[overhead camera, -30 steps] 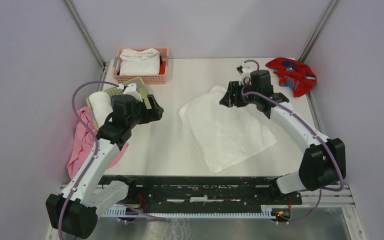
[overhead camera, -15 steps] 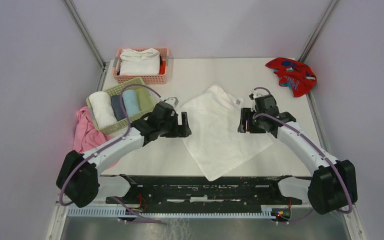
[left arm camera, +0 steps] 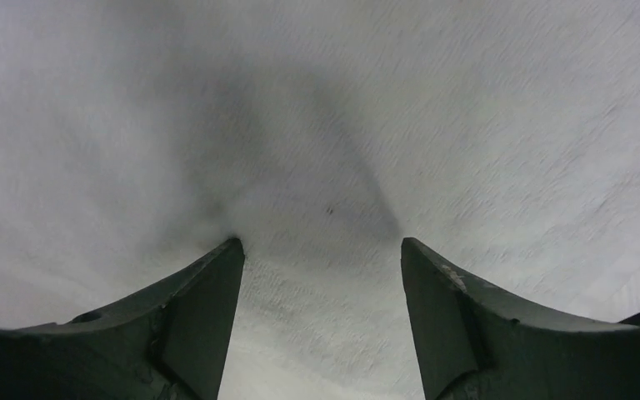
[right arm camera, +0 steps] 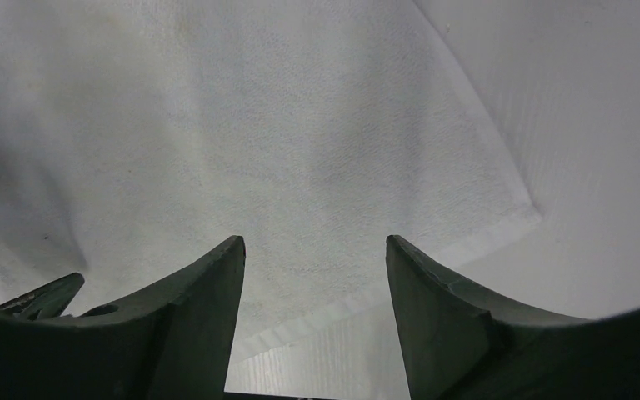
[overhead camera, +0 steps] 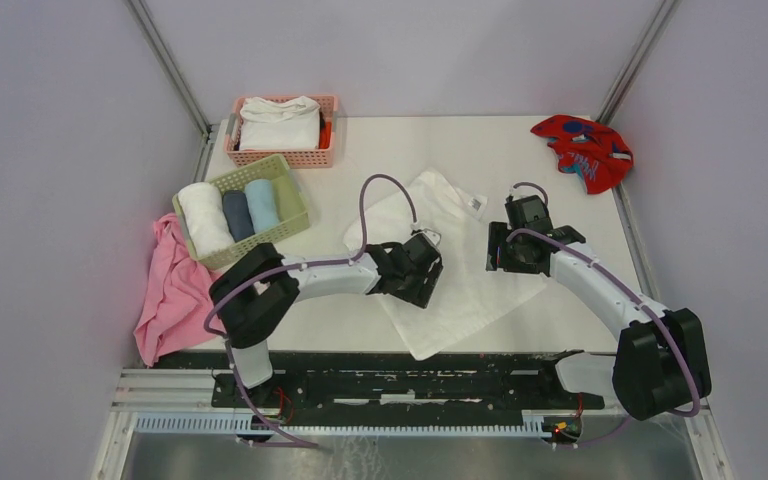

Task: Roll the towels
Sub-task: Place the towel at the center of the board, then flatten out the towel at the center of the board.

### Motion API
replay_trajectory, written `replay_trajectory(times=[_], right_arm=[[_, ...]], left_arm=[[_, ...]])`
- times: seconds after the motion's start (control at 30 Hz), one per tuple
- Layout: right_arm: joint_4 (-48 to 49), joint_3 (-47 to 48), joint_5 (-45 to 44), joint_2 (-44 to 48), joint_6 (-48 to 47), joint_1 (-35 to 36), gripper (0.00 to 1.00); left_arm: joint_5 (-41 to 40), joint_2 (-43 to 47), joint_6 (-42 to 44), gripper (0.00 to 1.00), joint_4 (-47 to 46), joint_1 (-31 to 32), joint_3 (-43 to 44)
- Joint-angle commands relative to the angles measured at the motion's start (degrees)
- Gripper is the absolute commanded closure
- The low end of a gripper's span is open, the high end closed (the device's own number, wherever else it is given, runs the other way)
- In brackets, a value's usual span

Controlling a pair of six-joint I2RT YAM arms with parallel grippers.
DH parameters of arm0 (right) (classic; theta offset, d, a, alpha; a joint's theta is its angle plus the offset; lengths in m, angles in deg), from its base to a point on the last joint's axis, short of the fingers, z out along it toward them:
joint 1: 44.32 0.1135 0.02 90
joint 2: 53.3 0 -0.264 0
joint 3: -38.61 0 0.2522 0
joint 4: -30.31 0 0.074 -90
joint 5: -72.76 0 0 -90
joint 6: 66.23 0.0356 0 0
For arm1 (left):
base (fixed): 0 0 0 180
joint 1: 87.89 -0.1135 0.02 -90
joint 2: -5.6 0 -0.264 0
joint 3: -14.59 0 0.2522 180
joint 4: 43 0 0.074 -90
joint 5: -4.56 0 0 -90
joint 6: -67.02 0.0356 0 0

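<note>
White towel [overhead camera: 460,245]: a large terry rectangle lying flat at mid-table, with a fine looped pile, a woven hem and a small label on its far right edge.
Long axis: diagonal, running from far left to near right, with one corner pointing at the near edge of the table [overhead camera: 380,150].
Left gripper [overhead camera: 415,272]: low over the towel's left half, jaws spread wide and holding nothing (the left wrist view [left arm camera: 321,246] shows only white pile and shadow between the dark fingers).
Right gripper [overhead camera: 502,250]: at the towel's right side, jaws equally wide apart and empty. In its wrist view [right arm camera: 315,242] the hem and one square corner lie ahead, with bare table beyond.
Red towel [overhead camera: 585,150]: crumpled in a heap at the far right corner, with teal-blue marks on it.
Light blue towel [overhead camera: 260,203]: a tight roll in the green basket [overhead camera: 245,253] at the left, set between a darker blue roll and the basket's empty end.
Pink basket [overhead camera: 282,157]: a plastic lattice at the far left, holding folded white cloth.
Pink cloth [overhead camera: 170,290]: limp and draped over the table's left edge.
</note>
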Motion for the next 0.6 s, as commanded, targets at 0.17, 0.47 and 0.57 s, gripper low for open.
replay_trajectory(times=[0.17,0.47,0.57], right_arm=[[2.5,0.8,-2.6,1.6,-0.2,-0.1,0.29],[3.6,0.1,-1.7,1.9,0.0,-0.1,0.29],[4.1,0.1,-1.8,1.6,0.3,-0.1,0.29]], left_arm=[[-9.5,-11.6,6.0,0.27,3.8,-6.6,8.8],[-22.3,-17.4,9.7,0.21,12.9,-20.8,24.1],[-21.7,-15.2,10.3,0.19,12.9,-19.5,27.1]])
